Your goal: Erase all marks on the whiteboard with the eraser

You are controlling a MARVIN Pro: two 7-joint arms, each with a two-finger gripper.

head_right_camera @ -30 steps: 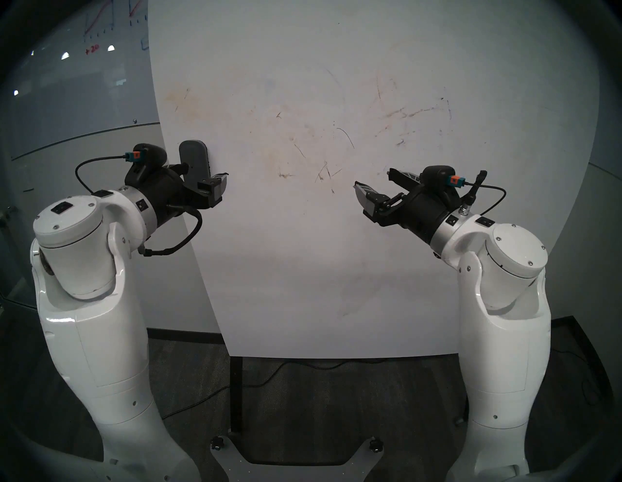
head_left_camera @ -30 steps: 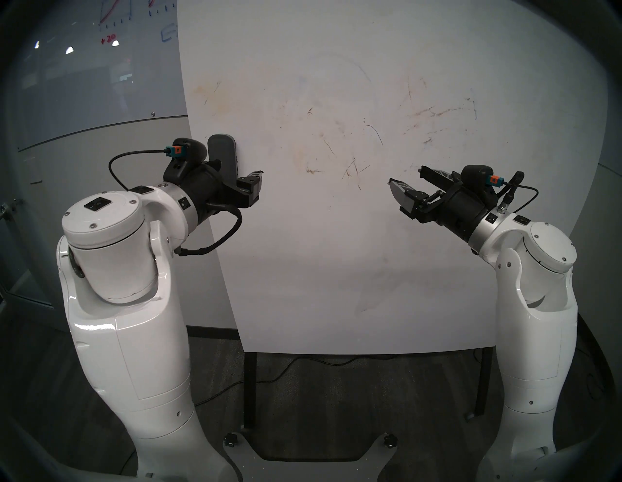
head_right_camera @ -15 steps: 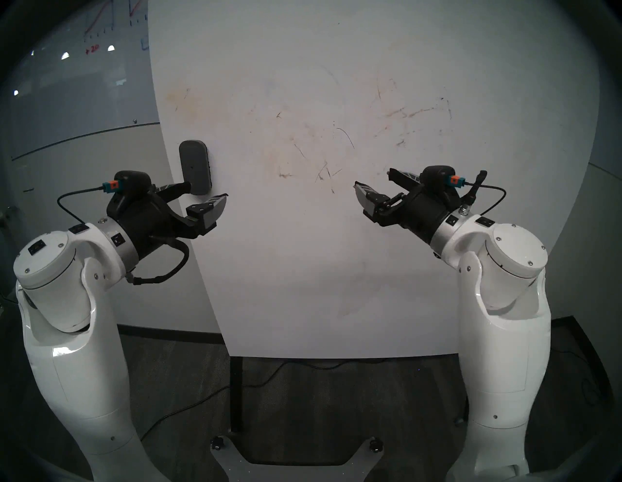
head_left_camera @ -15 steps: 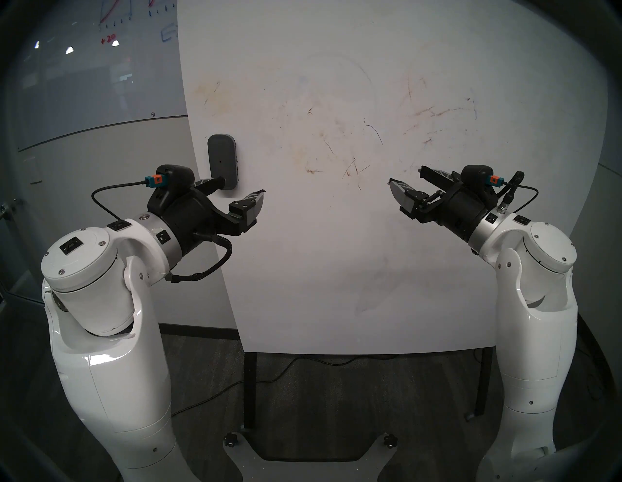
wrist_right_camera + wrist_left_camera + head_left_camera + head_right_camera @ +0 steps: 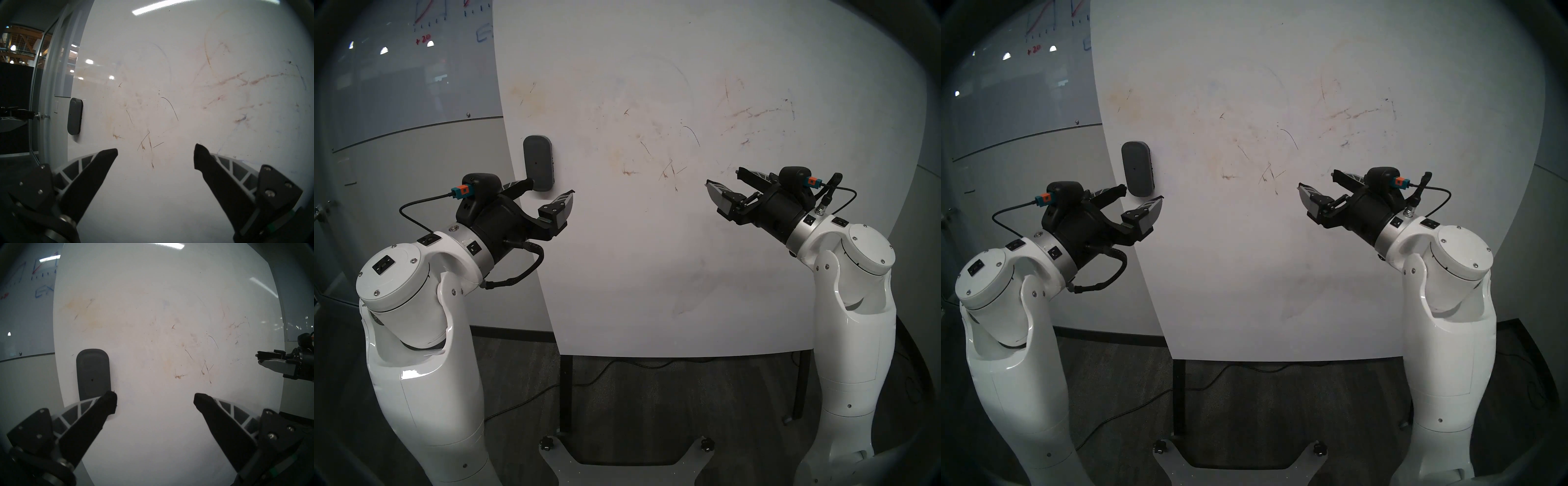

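Observation:
The dark grey eraser (image 5: 538,163) sticks upright on the white whiteboard (image 5: 653,254) near its left edge; it also shows in the left wrist view (image 5: 92,373) and the right wrist view (image 5: 74,117). My left gripper (image 5: 553,190) is open and empty just below the eraser, with its left fingertip (image 5: 110,395) in front of the eraser's lower end. My right gripper (image 5: 723,177) is open and empty, facing the board's right half. Faint dark strokes and brownish smudges, the marks (image 5: 667,169), lie across the middle and upper right (image 5: 755,113). No orange letters show.
A glossy grey glass board (image 5: 415,68) with red and blue drawings hangs behind, at the left. The whiteboard stands on black legs (image 5: 565,390). A cable (image 5: 602,370) lies on the dark floor, and my base (image 5: 619,454) is below.
My left gripper has drawn down and back from around the eraser's lower part to just below it. The eraser has stayed on the board. The right arm has not moved.

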